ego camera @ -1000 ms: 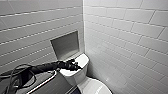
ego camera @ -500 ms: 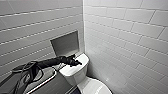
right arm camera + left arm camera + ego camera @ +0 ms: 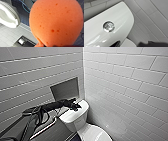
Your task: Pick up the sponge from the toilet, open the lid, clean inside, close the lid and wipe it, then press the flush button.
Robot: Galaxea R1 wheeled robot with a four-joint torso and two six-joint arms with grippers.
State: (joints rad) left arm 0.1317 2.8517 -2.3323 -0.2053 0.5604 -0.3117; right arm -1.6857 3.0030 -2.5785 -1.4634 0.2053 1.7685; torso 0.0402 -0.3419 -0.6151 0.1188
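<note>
Held item: sponge (image 3: 56,22), orange, close before the right wrist camera and well clear of the floor (image 3: 25,13); judged clamped in the right gripper, though how wide that stands cannot be told. Next: left gripper (image 3: 75,106), over the tank top (image 3: 121,15) by its wall-side edge; fully open. Flush button (image 3: 108,26): mid tank top. Toilet (image 3: 75,119): lid down. Risk: a press begun from the edge may land on glossy ceramic and skid past the button. Left wrist view resolves the button; head view supplies the arm's reach.

On toilet (image 3: 73,119) tank top: flush button (image 3: 108,26).
</note>
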